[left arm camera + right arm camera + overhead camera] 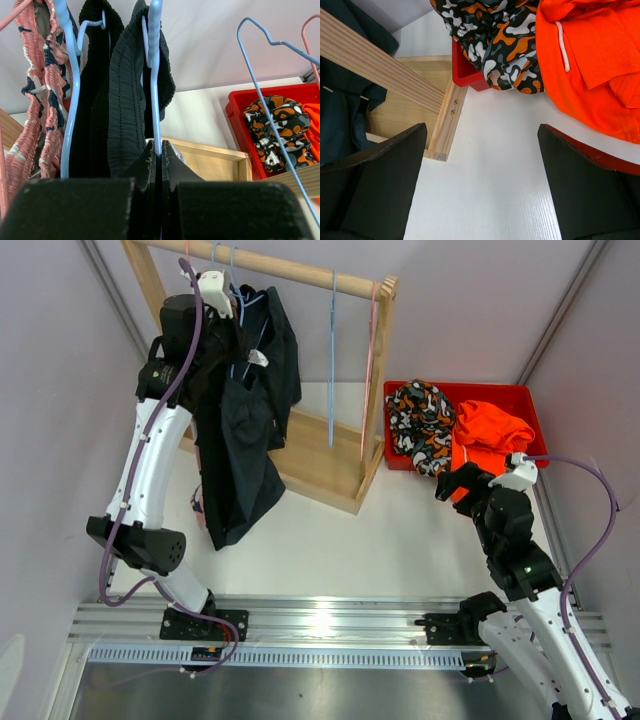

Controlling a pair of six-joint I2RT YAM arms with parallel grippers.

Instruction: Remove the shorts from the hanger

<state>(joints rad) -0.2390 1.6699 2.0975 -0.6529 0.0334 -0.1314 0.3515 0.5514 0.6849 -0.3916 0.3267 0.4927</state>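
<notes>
Because the left fingers are pressed together on the near shoulder wire of the light-blue wire hanger, with the black ribbed-waist shorts draped right against that wire, the chief risk I judge is that a pull drags hanger and shorts off the wooden clothes rack together instead of parting them. The waistband is bunched thickly over the hanger's shoulder, so it may snag there. The neighbouring pink patterned garment hangs just beside it and could be tugged along or knocked loose. A sideways pull could also rock the rack on the white table.

Whether a fold of black cloth is pinched in with the wire I cannot tell; the wire itself clearly runs between the closed pads. In the overhead view the shorts hang from the rack's left end, their dark legs trailing down beside the left arm.

The right fingers stand wide apart and hold nothing, poised above bare table beside the red plastic bin, well apart from the shorts.
</notes>
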